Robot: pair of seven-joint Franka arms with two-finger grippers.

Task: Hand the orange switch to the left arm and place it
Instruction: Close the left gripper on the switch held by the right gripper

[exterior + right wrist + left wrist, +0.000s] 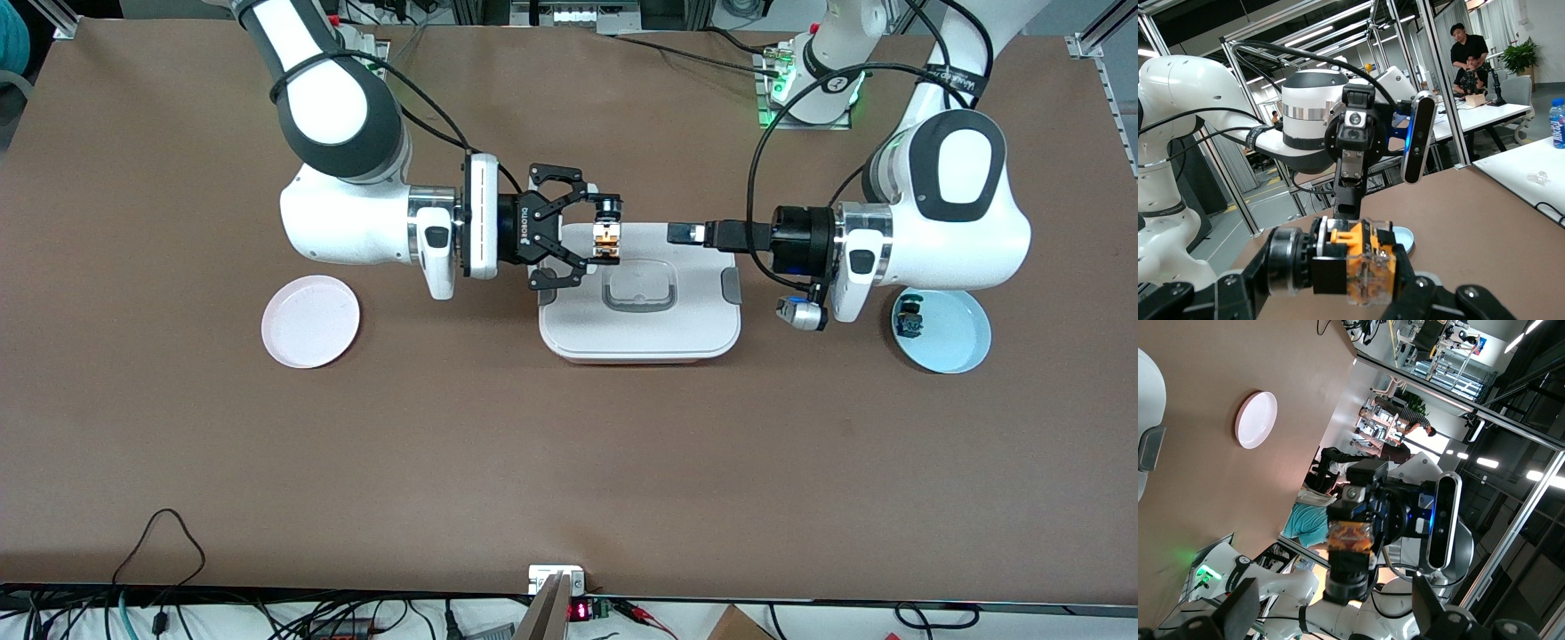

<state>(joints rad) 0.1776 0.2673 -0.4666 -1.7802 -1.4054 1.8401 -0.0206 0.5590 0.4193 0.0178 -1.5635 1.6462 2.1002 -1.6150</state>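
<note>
A: What is the biggest thing on the table [569, 462]?

B: The brown table carries the box [639, 298], white and lidded, at its middle. The two arms meet in the air above it.

A: Where do the arms come from?

B: The right arm [356, 178] reaches in from its own end of the table, and the left arm [933, 204] from the other. Both lie level, wrists pointed at each other.

A: And the plates?

B: A pink plate [310, 321] lies toward the right arm's end. A pale blue plate [951, 338] lies toward the left arm's end, with a small blue-green and black component [909, 317] on it.

A: The grippers?

B: The right gripper [606, 232] is over the box's edge nearest the bases, clamped on the orange switch [605, 238]. The right wrist view shows that switch [1355, 263] pinched between the fingers. The left gripper [685, 233] hangs over the same edge, fingers spread wide with nothing between them, near the switch but apart from it.
</note>
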